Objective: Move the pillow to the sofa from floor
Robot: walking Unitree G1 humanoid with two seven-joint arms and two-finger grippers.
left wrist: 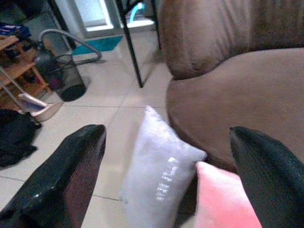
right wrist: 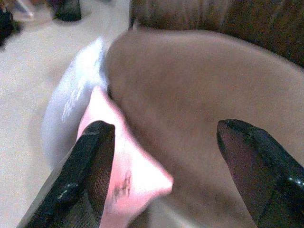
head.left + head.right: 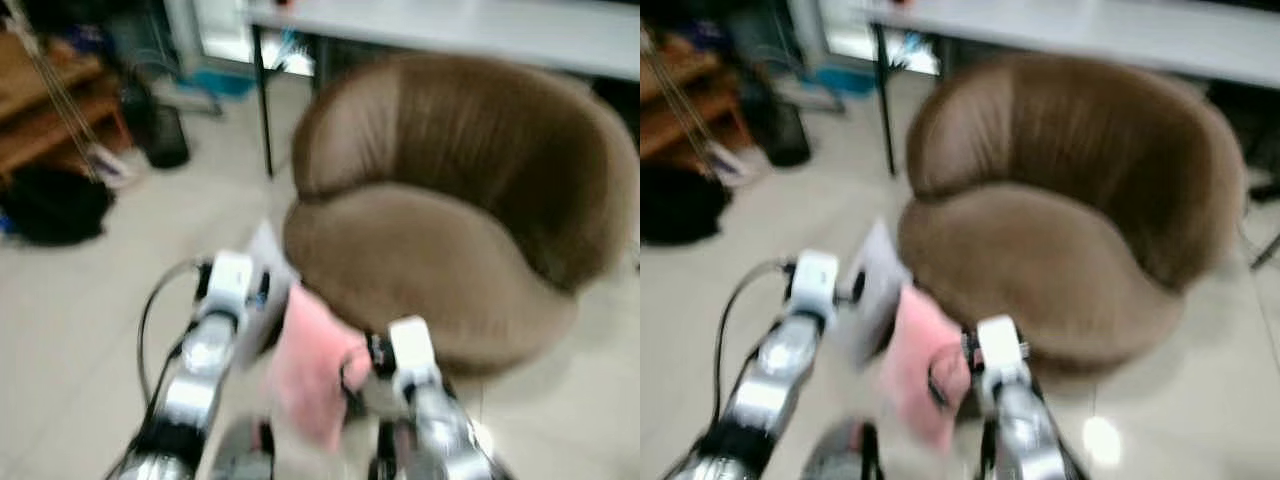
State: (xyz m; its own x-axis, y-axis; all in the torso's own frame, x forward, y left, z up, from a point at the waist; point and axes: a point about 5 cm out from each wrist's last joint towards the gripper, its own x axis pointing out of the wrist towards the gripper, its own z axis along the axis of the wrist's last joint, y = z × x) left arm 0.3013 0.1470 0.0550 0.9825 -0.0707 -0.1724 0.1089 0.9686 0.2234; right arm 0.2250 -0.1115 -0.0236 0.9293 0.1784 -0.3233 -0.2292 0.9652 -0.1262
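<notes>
Two pillows lean against the front of the brown round sofa [image 3: 450,220] on the floor: a pink pillow [image 3: 310,365] and a white-grey pillow [image 1: 159,175] just to its left. My left gripper [image 1: 166,166] is open, its fingers [image 1: 71,171] spread either side of the white-grey pillow, a little short of it. My right gripper [image 2: 164,161] is open too, close over the pink pillow [image 2: 121,161] and the sofa's seat edge [image 2: 190,95]. Both silver arms [image 3: 205,360] reach forward in the blurred eye views.
A black-legged table [image 3: 450,30] stands behind the sofa. A black mesh bin [image 1: 66,76], a wooden shelf [image 3: 40,110] and a black bag [image 3: 55,205] sit at the left. Pale tiled floor [image 3: 80,330] lies open to the left.
</notes>
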